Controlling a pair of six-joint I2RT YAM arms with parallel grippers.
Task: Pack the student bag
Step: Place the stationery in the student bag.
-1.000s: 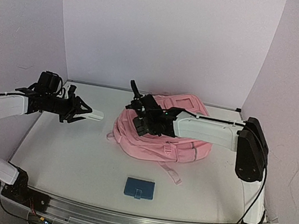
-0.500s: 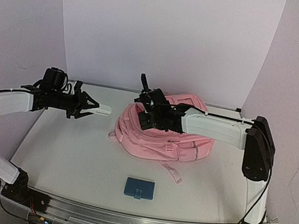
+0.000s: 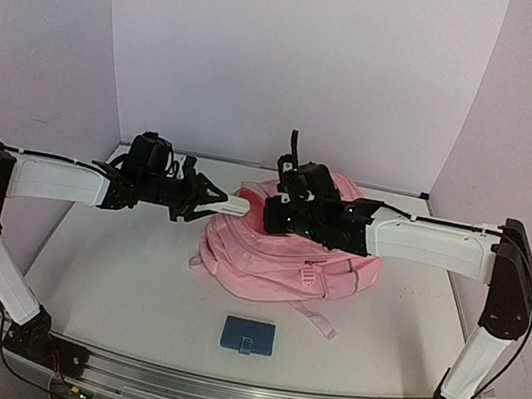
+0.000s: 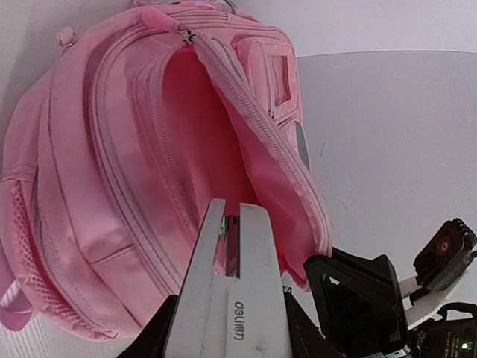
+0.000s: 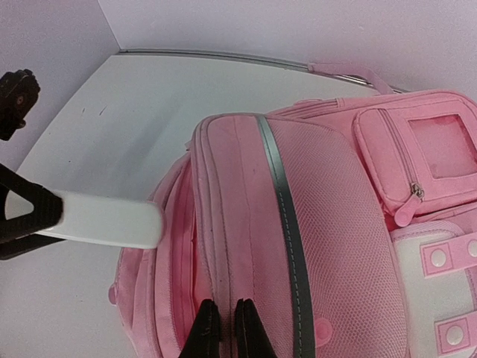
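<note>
Top external view is showing the left end effector (image 3: 208,196) reaching in from the left of the student bag (image 3: 287,259). It is clenched on a white stapler (image 3: 235,204), whose free end is poking just over the bag's left edge. Left wrist view is showing the stapler — marked "deli" — pointing into the bag's main compartment, which is gaping open with its zip parted. The bag is lying on the table (image 3: 114,267) between the two arms, its front pockets facing up and a strap trailing toward the near edge. A small blue case (image 3: 247,335) is lying on the near side of the bag, apart from it. At the bag's upper edge, the right end effector (image 3: 275,217) is pinching pink fabric. Right wrist view is showing its fingers (image 5: 247,332) closed on the rim of the front panel beside the opening, with the stapler's tip just left of that panel.
</note>
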